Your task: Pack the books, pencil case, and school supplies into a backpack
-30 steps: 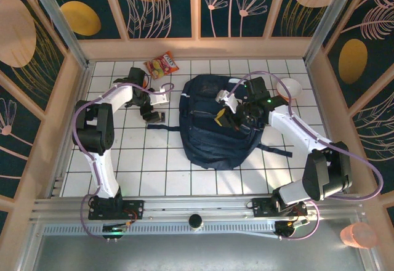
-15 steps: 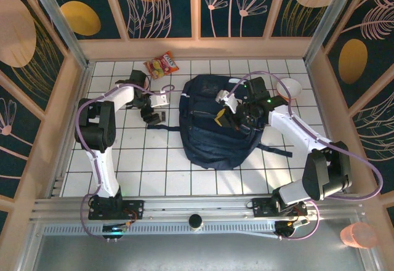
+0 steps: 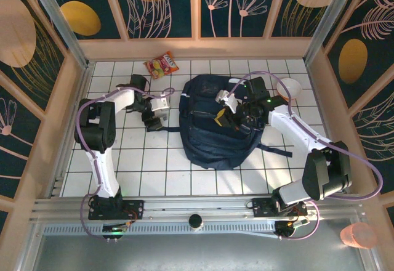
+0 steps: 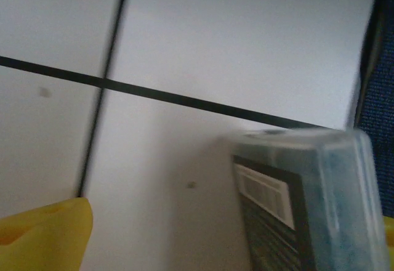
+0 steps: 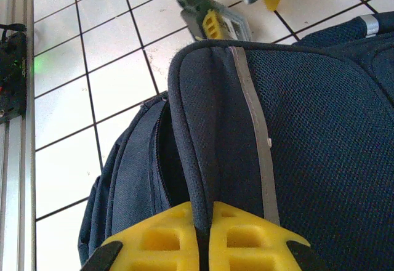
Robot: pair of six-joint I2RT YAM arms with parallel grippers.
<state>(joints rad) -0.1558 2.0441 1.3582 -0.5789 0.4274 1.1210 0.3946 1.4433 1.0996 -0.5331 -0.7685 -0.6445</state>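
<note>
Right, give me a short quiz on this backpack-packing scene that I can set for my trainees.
1. True or false: the right fingers pinch a fold of the backpack.
2. What sits between the open left fingers? A snack packet; B grey box; C bowl.
3. What colour are both arms' fingers?
Key: 1 true; 2 B; 3 yellow.

The top camera looks steeply down from above the near edge onto the whole table [image 3: 154,160]. The left wrist camera sits very close over the tiles, blurred, with a sliver of backpack [image 4: 377,98] at its right. The right wrist camera looks closely along the backpack's top toward the tiles. All three views share both.
</note>
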